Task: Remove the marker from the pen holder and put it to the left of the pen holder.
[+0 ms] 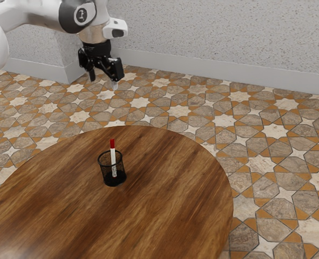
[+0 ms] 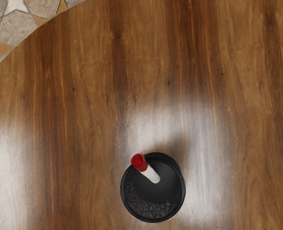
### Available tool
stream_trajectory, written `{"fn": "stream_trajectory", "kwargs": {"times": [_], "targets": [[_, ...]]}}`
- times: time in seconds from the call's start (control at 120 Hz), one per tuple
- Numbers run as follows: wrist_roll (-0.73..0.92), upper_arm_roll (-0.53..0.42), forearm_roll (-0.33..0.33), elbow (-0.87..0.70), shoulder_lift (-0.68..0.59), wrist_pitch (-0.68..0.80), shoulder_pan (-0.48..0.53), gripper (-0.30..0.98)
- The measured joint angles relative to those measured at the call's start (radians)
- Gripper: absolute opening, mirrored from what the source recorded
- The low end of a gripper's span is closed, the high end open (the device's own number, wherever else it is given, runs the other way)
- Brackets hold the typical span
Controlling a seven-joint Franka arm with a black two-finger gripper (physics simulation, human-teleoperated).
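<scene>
The round black mesh pen holder point(image 1: 120, 175) stands upright on the round brown wooden table point(image 1: 170, 210). Inside the pen holder is the slim white marker with a red cap point(image 1: 113, 156), cap up, poking above its rim. Well above the pen holder hangs the black two-finger gripper point(image 1: 103, 80), fingers spread, grasping nothing.

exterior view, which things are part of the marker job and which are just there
Part of the job:
- marker, upright in the holder
- pen holder
- table, where the marker should go
- gripper, open

Just there:
- tiled floor
- wall
- skirting board
</scene>
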Motion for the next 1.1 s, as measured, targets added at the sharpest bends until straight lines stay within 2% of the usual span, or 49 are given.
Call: {"fn": "stream_trajectory", "kwargs": {"times": [0.208,0.417,0.608,1.1], "targets": [[0.018,0.005,0.029,-0.016,0.100,0.036,0.004,0.69],[0.035,0.051,-0.066,-0.128,0.130,0.072,0.018,0.69],[0.042,0.071,-0.143,-0.144,0.181,0.099,0.020,0.69],[0.047,0.095,-0.168,-0.205,0.236,0.154,0.026,0.69]]}}
